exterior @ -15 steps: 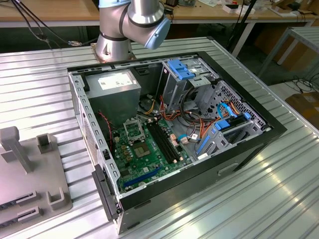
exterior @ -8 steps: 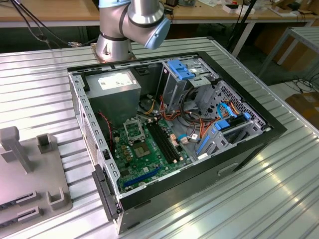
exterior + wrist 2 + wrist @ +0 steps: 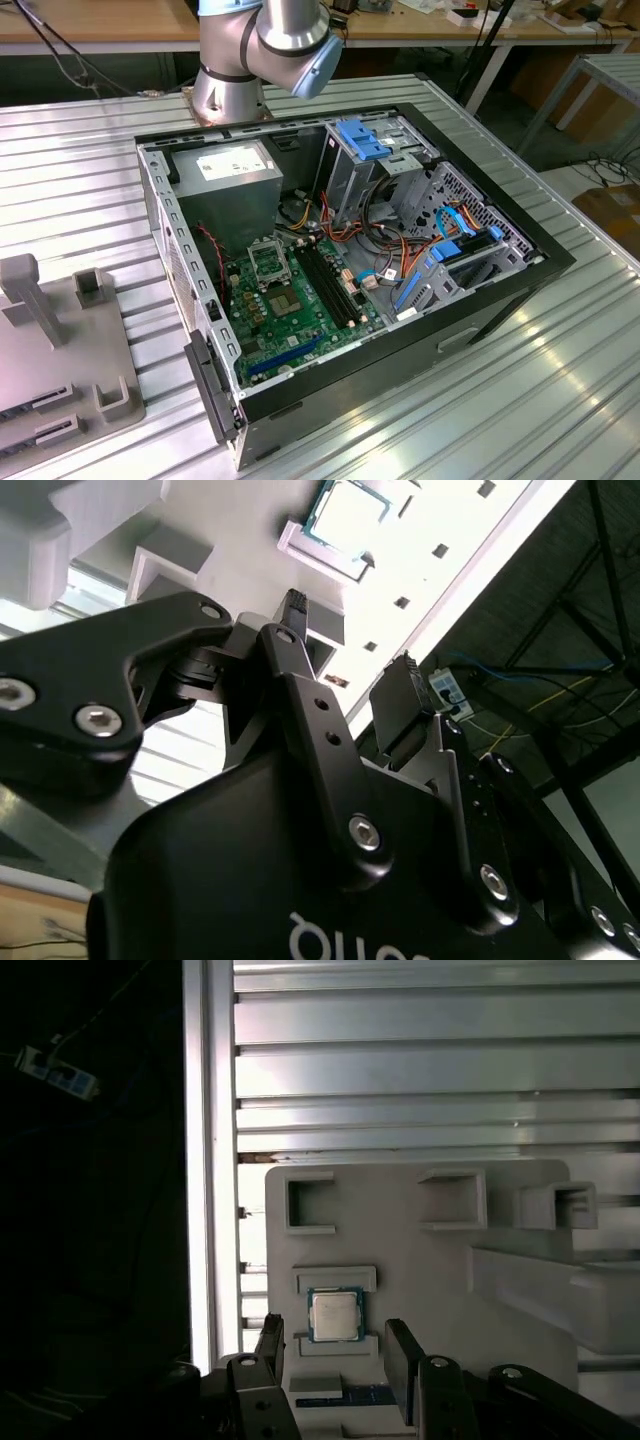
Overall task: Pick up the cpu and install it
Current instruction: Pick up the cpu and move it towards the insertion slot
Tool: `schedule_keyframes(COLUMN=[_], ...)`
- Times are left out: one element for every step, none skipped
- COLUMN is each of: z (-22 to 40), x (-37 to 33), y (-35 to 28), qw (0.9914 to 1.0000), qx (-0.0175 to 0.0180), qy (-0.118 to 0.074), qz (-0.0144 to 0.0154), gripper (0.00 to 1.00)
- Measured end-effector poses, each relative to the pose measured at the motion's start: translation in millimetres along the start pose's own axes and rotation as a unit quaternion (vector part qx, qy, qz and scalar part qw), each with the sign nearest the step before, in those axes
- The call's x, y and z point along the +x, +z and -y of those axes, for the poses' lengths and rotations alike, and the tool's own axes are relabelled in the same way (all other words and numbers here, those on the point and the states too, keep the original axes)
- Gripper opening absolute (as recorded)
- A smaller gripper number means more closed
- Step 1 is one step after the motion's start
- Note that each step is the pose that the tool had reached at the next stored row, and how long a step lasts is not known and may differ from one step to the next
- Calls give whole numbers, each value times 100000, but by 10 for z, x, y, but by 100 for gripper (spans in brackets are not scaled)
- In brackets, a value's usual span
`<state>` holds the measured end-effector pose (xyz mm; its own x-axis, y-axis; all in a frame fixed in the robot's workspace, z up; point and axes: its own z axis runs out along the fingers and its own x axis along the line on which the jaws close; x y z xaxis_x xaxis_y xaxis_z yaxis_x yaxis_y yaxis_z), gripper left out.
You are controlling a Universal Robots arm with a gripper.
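The cpu (image 3: 334,1315) is a small square chip with a dull metal top and a green rim. It lies flat in a recess of a grey holder plate (image 3: 420,1280). It also appears in the second wrist view as the cpu (image 3: 348,515) on the same plate (image 3: 200,550). My gripper (image 3: 336,1355) hangs above the plate, open, with its two black fingers (image 3: 270,1345) either side of the chip's line and nothing between them. From the second wrist camera the gripper (image 3: 350,650) also stands open. The green motherboard (image 3: 290,310) with its socket (image 3: 268,262) lies inside the open case.
The open computer case (image 3: 340,270) holds a power supply (image 3: 225,175), drive cages (image 3: 375,150) and orange and blue cables. The arm's base (image 3: 228,85) stands behind it. A grey fixture (image 3: 60,350) with upright posts sits at the exterior view's left on the ribbed metal table (image 3: 560,370).
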<state>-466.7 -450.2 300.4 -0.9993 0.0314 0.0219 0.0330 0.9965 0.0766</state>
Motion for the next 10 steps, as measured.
schedule_keyframes(z=[1,3,5,7,8,11,25,33,33,33], x=[-3,-7,-12,-12,-12,-13,-16,-15,-15,-15], y=[18,35,66,83,102,126,160,175,175,176], qw=[100000,100000,100000,100000,100000,100000,100000,100000,100000,100000], qx=[4,16,28,31,30,33,34,35,37,36], qy=[12,9,12,14,16,12,-1,11,16,14], qz=[-1,-12,-5,-7,-8,-9,-11,-13,-13,-12], gripper=[53,53,53,53,53,53,53,53,53,53])
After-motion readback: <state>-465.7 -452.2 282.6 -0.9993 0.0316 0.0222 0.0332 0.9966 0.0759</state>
